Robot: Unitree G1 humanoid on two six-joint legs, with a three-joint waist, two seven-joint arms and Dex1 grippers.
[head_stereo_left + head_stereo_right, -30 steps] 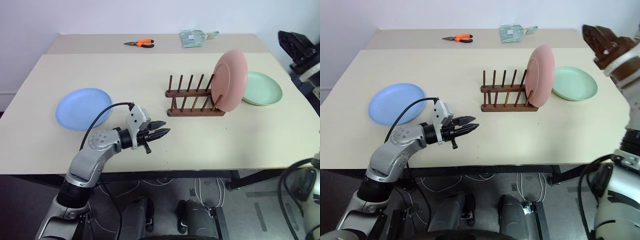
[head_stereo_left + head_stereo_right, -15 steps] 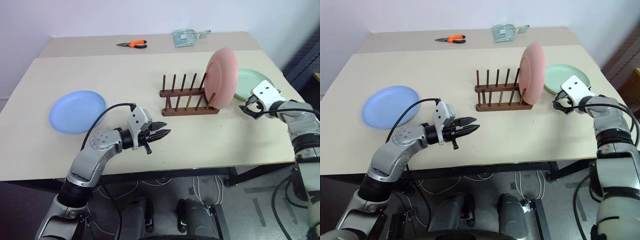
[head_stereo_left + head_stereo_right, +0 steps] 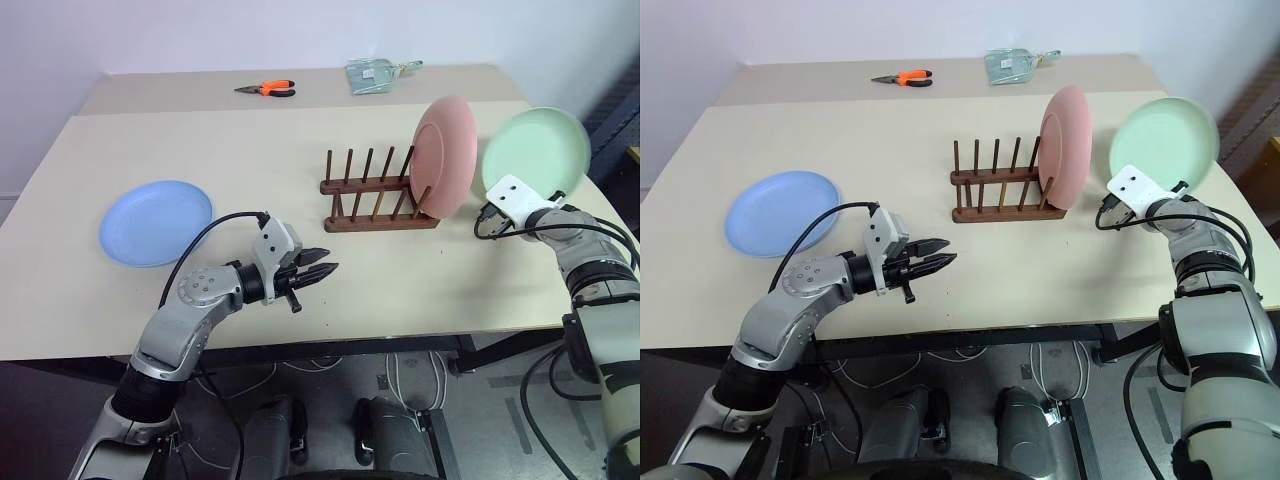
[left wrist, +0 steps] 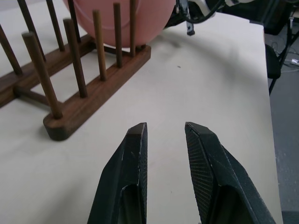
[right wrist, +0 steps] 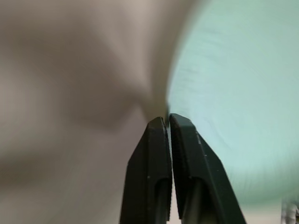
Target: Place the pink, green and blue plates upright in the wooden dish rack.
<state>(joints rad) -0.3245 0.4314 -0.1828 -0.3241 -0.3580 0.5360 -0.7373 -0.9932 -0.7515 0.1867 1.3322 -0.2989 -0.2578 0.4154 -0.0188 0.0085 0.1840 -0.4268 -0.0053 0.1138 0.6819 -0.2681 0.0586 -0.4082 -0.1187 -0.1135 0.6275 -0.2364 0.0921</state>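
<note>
The pink plate (image 3: 445, 155) stands upright in the right end of the wooden dish rack (image 3: 375, 195). Just right of it, the green plate (image 3: 535, 150) is tipped up on edge, its face toward me. My right gripper (image 5: 167, 117) is shut on its lower rim. The blue plate (image 3: 155, 220) lies flat at the table's left. In front of the rack and to its left, my left gripper (image 3: 325, 270) hovers over bare table, pointing toward the rack. Its fingers (image 4: 135, 154) stand slightly apart with nothing between them.
Orange-handled pliers (image 3: 268, 88) and a clear plastic packet (image 3: 375, 75) lie at the table's back. The rack's other slots, left of the pink plate, hold nothing. The table's right edge (image 3: 600, 200) runs close behind the green plate.
My right arm came down from high on the right to the flat green plate's near rim. The gripper has now shut on it and the plate is tipped up. The left arm stayed still.
</note>
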